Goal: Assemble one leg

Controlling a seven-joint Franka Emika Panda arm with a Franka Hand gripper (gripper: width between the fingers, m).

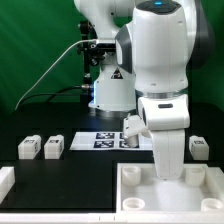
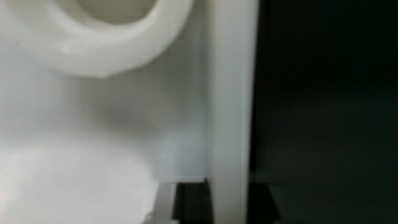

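Three small white legs with tags lie on the black table: two at the exterior view's left (image 1: 30, 148) (image 1: 53, 146), one at the right (image 1: 199, 148). My gripper (image 1: 168, 176) holds none of them. It reaches straight down onto the far wall of the large white tray-like panel (image 1: 135, 190). In the wrist view my gripper (image 2: 228, 203) has its dark fingers (image 2: 187, 203) tight on either side of the panel's thin upright wall (image 2: 231, 100). A rounded socket (image 2: 111, 35) shows inside the panel.
The marker board (image 1: 100, 140) lies behind the panel, in front of the robot base. Another white part (image 1: 5, 180) sits at the exterior view's lower left edge. A black cable runs along the back left, before a green backdrop.
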